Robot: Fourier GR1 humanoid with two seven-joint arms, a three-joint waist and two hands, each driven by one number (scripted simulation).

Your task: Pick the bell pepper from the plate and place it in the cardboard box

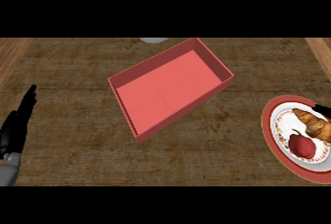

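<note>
Red bell pepper (302, 145), shiny with a dark stem, sits on the plate (268, 118) at the bench's (77, 87) right edge, just beside a croissant (315, 124). The dark sliver above the croissant might be the right robot hand (323, 109), can't tell its state. The left robot hand (16, 122) is well apart at the far left, fingers straight and pressed together. The red cardboard box (171, 85) lies between them.

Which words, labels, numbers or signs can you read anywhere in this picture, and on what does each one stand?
None: no readable text shows anywhere in the head view.
Cardboard box: plain red walls and floor, no label or print.
Plate: a small decorative pattern round its rim, no letters or numbers.
Bell pepper and croissant: no sticker or mark.
</note>
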